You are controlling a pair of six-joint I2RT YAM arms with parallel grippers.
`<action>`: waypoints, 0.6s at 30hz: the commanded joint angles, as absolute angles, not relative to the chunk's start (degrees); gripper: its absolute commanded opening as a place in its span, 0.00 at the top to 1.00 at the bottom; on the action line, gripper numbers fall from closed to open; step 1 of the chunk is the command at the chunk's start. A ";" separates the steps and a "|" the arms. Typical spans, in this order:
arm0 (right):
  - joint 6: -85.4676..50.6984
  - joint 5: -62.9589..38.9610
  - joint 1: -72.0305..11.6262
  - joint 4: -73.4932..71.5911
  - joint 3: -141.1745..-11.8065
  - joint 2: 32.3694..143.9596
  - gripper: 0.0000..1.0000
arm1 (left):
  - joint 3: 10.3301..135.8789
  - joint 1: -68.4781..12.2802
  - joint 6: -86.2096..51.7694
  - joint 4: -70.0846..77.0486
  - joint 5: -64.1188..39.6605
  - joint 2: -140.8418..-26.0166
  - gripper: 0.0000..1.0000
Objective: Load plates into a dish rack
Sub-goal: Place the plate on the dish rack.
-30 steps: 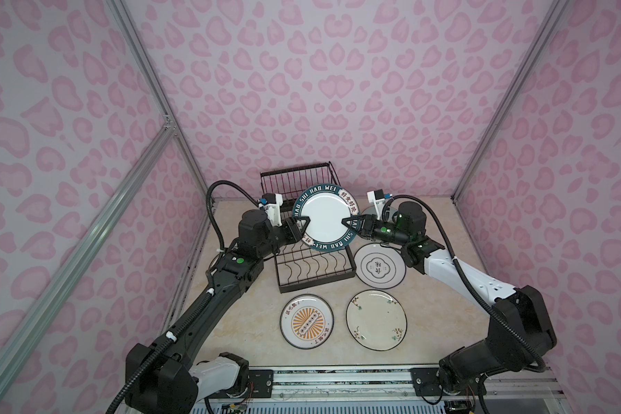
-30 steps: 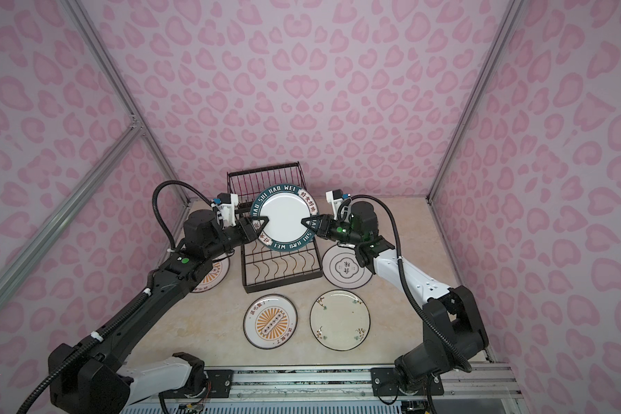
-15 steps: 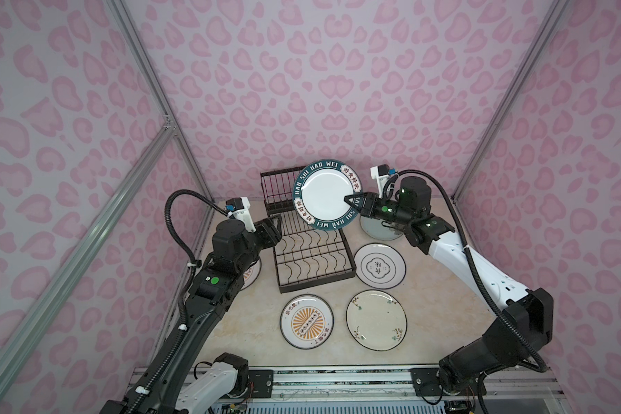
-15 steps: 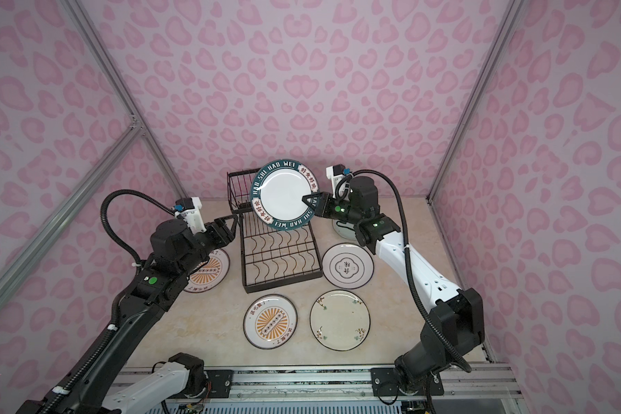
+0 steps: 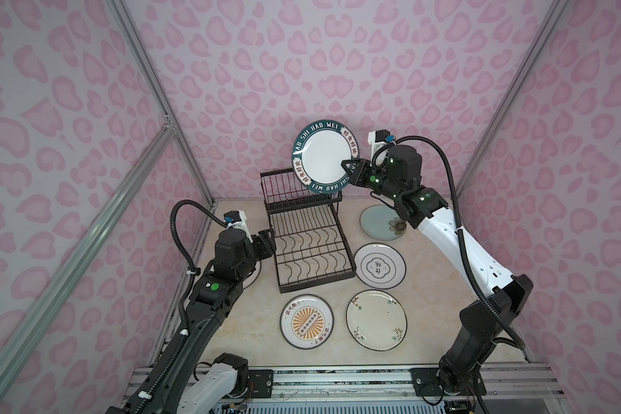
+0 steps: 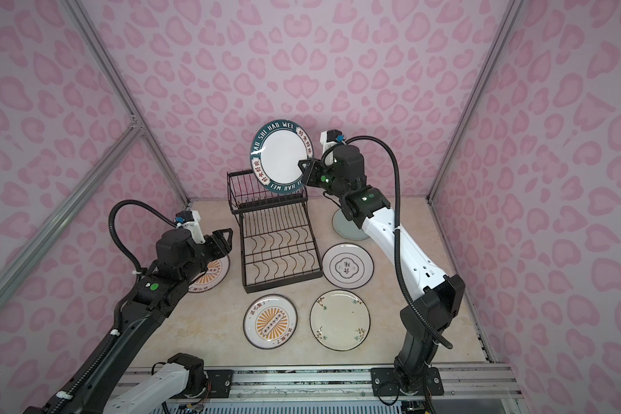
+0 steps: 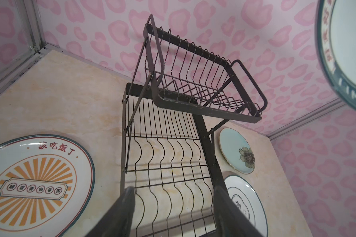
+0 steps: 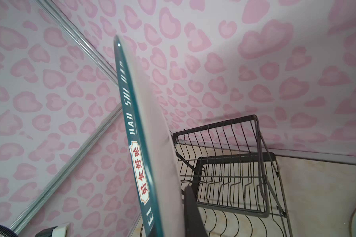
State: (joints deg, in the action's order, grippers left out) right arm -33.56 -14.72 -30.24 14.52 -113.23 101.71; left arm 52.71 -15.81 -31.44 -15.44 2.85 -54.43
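Upper centre, above the dish rack (image 5: 307, 243) — we hold the navy plate (image 5: 319, 154) on edge | right gripper (image 5: 348, 168) clamped on its rim | left gripper (image 7: 174, 189) spread, empty | next: lower edge into an upper slot

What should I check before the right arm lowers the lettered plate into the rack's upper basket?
1. Grip: right gripper shut on the rim of the navy lettered-rim plate: ok.
2. Plate attitude: held on edge in the air, above the upper basket: ok.
3. Basket slots free of other plates: ok.
4. Plate edge lined up with one slot: cannot tell.
5. Plate's lower edge clear of the basket's front rim: cannot tell; they overlap in both top views.
6. Left gripper open, empty, low beside the lower tray, away from the basket: ok.
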 commanded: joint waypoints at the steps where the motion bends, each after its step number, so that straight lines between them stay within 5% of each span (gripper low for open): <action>1: -30.92 -5.85 -31.47 16.88 -117.70 103.96 1.00 | 51.91 -15.56 -31.45 -14.87 0.74 -54.32 0.37; 18: -17.46 30.86 -40.08 26.42 -142.57 120.41 1.00 | 48.79 -15.36 -32.78 -16.38 -2.38 -48.84 0.37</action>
State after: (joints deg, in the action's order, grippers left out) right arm -21.23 20.97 -39.22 28.03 -141.53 118.96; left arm 49.23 -15.44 -32.60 -16.25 -1.39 -49.78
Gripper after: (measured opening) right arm 0.072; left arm 0.629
